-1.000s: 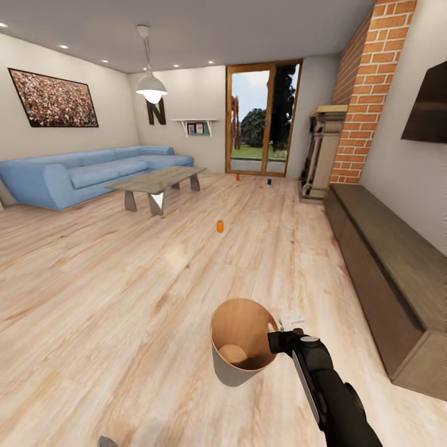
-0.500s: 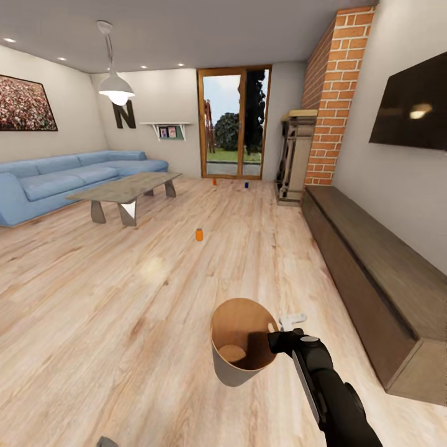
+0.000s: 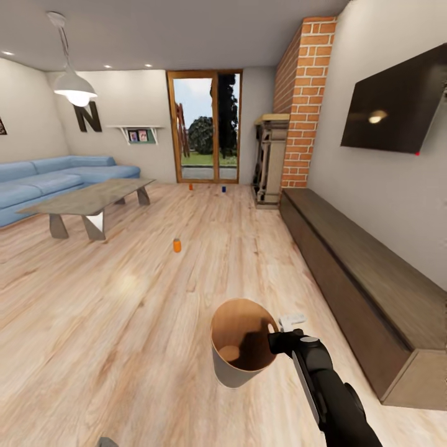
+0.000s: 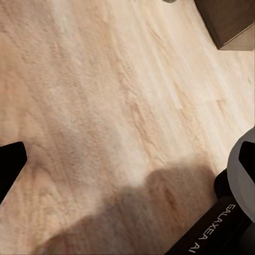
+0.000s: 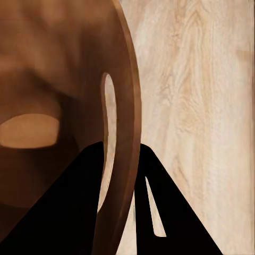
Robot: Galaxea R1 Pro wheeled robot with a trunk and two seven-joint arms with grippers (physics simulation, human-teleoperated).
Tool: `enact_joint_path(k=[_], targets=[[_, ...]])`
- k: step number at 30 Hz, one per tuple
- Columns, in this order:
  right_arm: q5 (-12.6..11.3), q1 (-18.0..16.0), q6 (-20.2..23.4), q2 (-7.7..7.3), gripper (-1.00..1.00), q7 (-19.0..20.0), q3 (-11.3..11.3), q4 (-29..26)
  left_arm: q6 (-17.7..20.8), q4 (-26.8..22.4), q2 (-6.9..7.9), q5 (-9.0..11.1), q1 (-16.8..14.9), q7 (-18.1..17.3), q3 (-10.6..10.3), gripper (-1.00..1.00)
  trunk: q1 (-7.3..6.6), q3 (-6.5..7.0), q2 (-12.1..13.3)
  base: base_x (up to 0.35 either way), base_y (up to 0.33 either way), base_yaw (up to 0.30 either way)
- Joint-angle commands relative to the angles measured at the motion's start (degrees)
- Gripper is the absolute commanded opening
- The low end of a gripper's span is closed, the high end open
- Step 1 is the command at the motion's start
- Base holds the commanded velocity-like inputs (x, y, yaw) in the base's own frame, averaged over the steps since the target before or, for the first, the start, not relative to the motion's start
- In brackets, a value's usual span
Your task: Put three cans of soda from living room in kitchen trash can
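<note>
Low in the middle of the head view, the right gripper [image 3: 277, 336] pinches the rim of the tash can [image 3: 239, 372], one finger inside the wall and one outside, as the right wrist view confirms, where the dark fingers [image 5: 79, 202] straddle the brown rim [image 5: 127, 133]. The bin looks thin-walled, stiff and light, so this one-sided rim hold probably carries it well enough, though it may swing or tip if jolted; its inside appears empty.

The cans sit on the plank floor [image 3: 124, 323]. The nearest orange can [image 3: 177, 245] stands upright left of centre, well ahead of the bin. A second orange can [image 3: 190, 186] and the dark blue can [image 3: 223, 189] stand far off near the glass doors [image 3: 205, 127]. They are likely light, rigid and smooth, easy to topple and roll; a grip around the middle of the body seems best.

The left gripper's state cannot be told; the left wrist view gives dark edges over bare floor.

A coffee table [image 3: 87, 198] and blue sofa [image 3: 49, 180] occupy the left, a long low wooden bench [image 3: 360, 273] the right. Open floor lies between bin and nearest can.
</note>
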Motion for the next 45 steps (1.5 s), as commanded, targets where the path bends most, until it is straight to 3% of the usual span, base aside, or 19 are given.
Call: enact_joint_path(k=[1,9,45], targets=[[-0.71,-0.02,0.03,0.01,-1.00,0.18,0.00,-0.04,0.00,-0.01,0.00,0.00,0.00,-0.01,0.00,1.00,0.00,0.07,0.00,0.337,0.097,-0.252],[-0.71,-0.02,0.03,0.01,-1.00,0.17,0.00,-0.01,0.00,-0.03,0.00,0.00,0.00,-0.07,-0.04,1.00,0.00,0.39,0.00,0.337,0.097,-0.171],[-0.62,-0.02,-0.06,0.10,-1.00,0.08,0.00,0.82,0.09,-0.03,0.00,0.00,0.00,-0.07,-0.04,1.00,0.00,0.41,0.00,0.337,0.098,-0.002]])
